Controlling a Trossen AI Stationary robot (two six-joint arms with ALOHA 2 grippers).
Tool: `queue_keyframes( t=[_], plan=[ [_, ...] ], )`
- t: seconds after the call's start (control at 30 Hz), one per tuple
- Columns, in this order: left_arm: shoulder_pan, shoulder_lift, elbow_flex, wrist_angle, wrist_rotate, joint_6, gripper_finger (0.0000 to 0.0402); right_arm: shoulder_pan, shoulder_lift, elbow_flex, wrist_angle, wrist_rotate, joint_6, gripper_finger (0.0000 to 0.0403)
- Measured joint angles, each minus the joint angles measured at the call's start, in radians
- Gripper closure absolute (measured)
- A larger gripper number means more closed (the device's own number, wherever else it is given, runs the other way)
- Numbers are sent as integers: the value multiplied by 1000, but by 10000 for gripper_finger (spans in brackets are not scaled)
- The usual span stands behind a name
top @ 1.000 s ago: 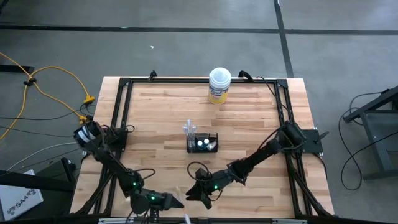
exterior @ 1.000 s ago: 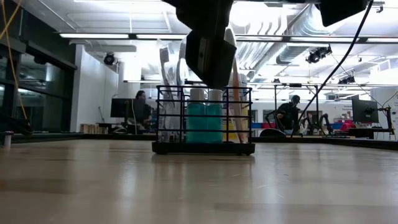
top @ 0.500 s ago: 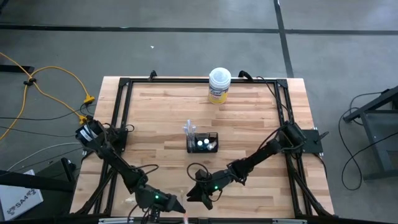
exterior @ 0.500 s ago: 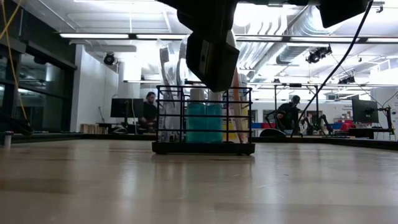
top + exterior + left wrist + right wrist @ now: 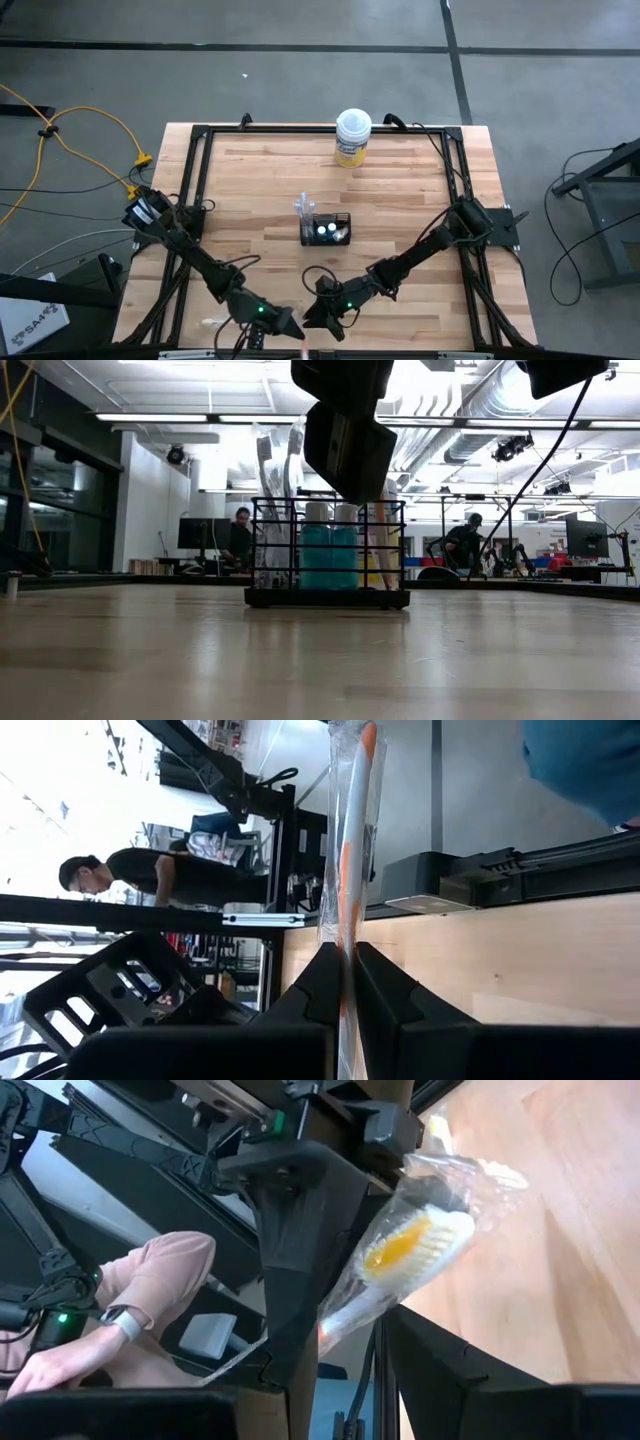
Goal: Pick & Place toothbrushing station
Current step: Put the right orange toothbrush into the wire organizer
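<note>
Left pincer (image 5: 347, 982) is clenched on a wrapped toothbrush (image 5: 352, 830), whose long axis runs straight out from the fingers. Right pincer (image 5: 345, 1342), partly parted, is beside the same toothbrush's bristle head, raised above the surface's (image 5: 400, 190) front edge. Mesh holder (image 5: 326, 229) stands mid-surface.

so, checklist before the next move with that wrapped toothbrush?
1. Left pincer shut on clear-wrapped white-and-orange toothbrush: ok.
2. Right pincer close beside the left one: ok.
3. Right pincer's hold on the toothbrush: not yet.
4. Black wire-mesh rectangular holder upright mid-table, clear of both arms: ok.
5. Free space in the holder for another brush: cannot tell.
</note>
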State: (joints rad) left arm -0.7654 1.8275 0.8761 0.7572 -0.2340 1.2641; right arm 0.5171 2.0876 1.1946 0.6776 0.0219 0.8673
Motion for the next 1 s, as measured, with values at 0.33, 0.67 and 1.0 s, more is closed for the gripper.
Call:
queue_keyframes(
  t=[0.33,0.67,1.0],
  plan=[
    [25,0,0,11,37,0,396,0,0,0,20,6,-15,288],
    [30,-1,0,20,33,78,396,-6,0,0,47,5,-24,288],
    [23,-1,0,44,27,124,396,-8,0,0,66,4,-24,288]
  ],
)
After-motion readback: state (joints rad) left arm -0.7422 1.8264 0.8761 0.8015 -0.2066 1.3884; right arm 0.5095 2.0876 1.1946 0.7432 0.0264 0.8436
